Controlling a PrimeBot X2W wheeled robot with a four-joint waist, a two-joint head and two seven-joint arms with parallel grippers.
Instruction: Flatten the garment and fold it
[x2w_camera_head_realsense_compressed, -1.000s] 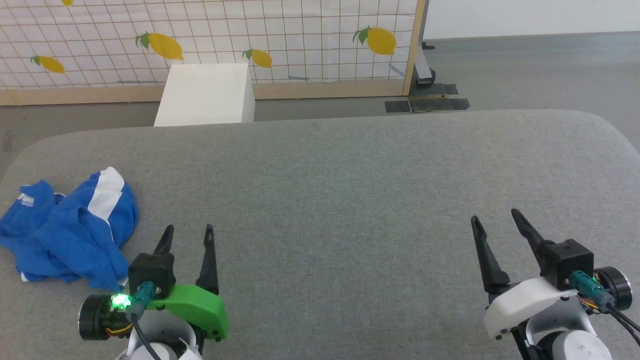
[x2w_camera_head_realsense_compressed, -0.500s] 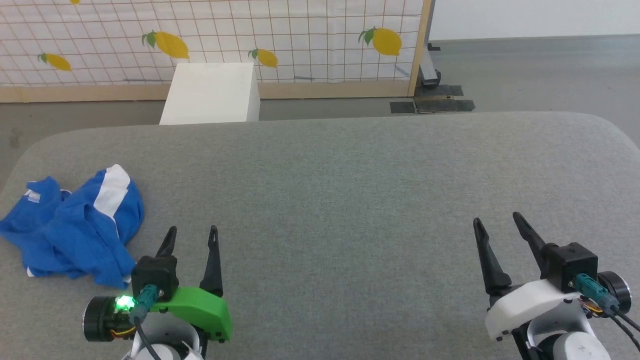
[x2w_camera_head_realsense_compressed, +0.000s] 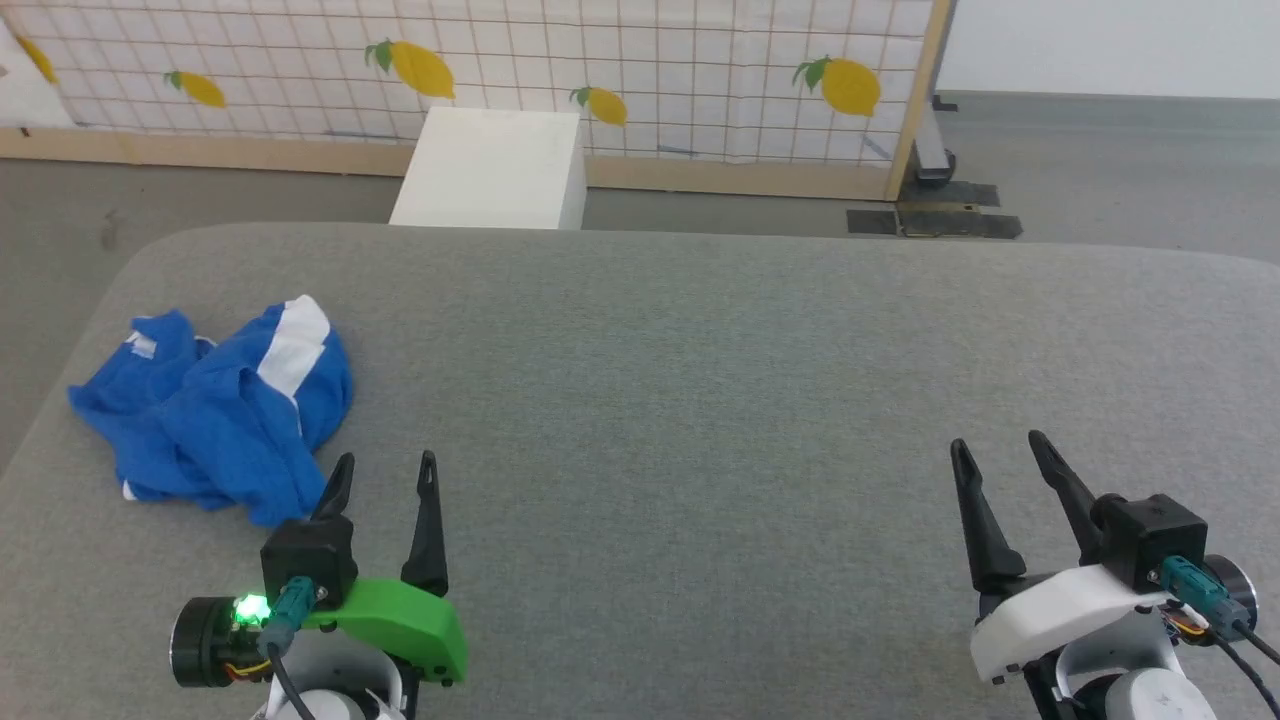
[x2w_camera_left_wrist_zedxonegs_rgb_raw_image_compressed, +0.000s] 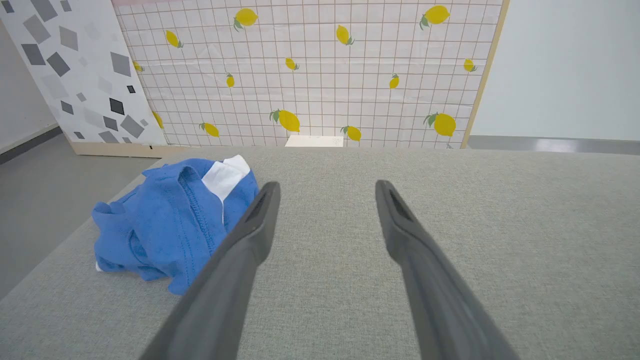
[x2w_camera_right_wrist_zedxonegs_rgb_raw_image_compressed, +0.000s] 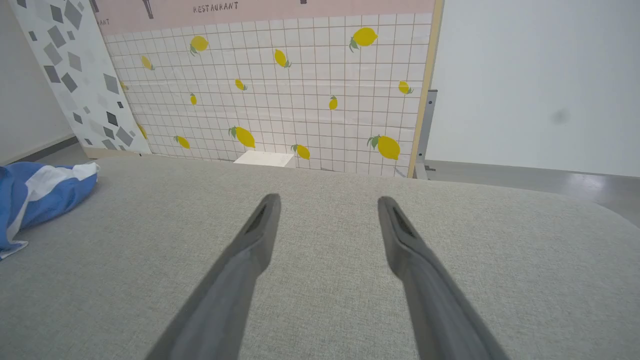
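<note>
The garment (x2w_camera_head_realsense_compressed: 215, 415) is a crumpled heap of bright blue fabric with a white stripe, lying on the left part of the grey surface (x2w_camera_head_realsense_compressed: 700, 380). My left gripper (x2w_camera_head_realsense_compressed: 385, 470) stands open just to the right of it, near its front corner, with nothing between the fingers. In the left wrist view the garment (x2w_camera_left_wrist_zedxonegs_rgb_raw_image_compressed: 170, 220) lies left of the left finger and the left gripper (x2w_camera_left_wrist_zedxonegs_rgb_raw_image_compressed: 325, 187) is spread wide. My right gripper (x2w_camera_head_realsense_compressed: 995, 450) is open at the lower right, far from the cloth. The right wrist view shows the right gripper (x2w_camera_right_wrist_zedxonegs_rgb_raw_image_compressed: 327, 200) empty and the garment (x2w_camera_right_wrist_zedxonegs_rgb_raw_image_compressed: 40, 195) at the left edge.
A white box (x2w_camera_head_realsense_compressed: 490, 170) stands on the floor behind the grey surface. Behind it runs a tiled lemon-print panel (x2w_camera_head_realsense_compressed: 620, 70) with a wooden frame. The surface's rounded left edge (x2w_camera_head_realsense_compressed: 90, 310) lies close to the garment. Grey floor (x2w_camera_head_realsense_compressed: 1130, 170) lies beyond.
The whole head view has shifted right, so the camera turned left. The left gripper's jaws spread a little wider. The garment lies as before, and the right gripper stayed open.
</note>
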